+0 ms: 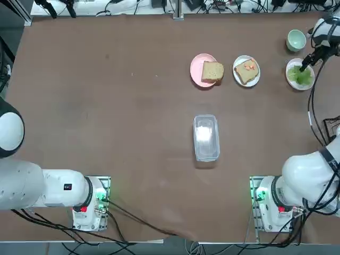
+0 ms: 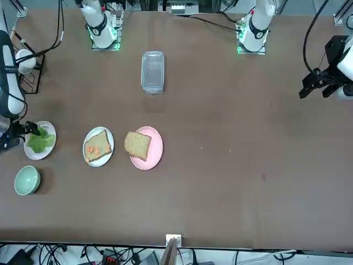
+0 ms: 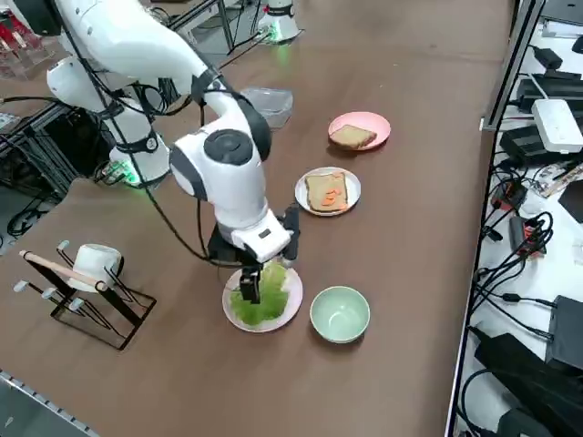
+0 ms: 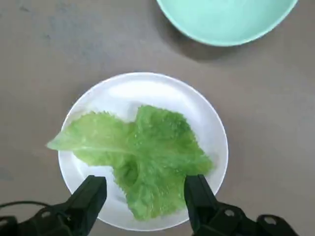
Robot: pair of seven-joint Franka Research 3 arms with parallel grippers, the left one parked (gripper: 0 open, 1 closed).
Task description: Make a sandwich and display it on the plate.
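- The right gripper [image 4: 145, 196] hangs just above a white plate holding a lettuce leaf [image 4: 140, 157], fingers spread wide and empty, straddling the leaf's near end.
- The leaf looks light, limp and easily torn; a gentle pinch on the thicker rib near its edge seems the safest hold.
- Seen from overhead, that lettuce plate [image 1: 291, 79] sits at the table's two o'clock, with an empty pale-green bowl [image 1: 296, 39] just beyond it.
- Toward twelve o'clock, a second white plate [image 1: 256, 79] carries a bread slice [image 1: 246, 71] with orange bits on top.
- Beside it, a pink plate [image 1: 197, 66] holds another bread slice [image 1: 212, 71].
- A clear lidded container [image 1: 206, 137] lies at the centre; its contents cannot be told.
- No sandwich is assembled yet.
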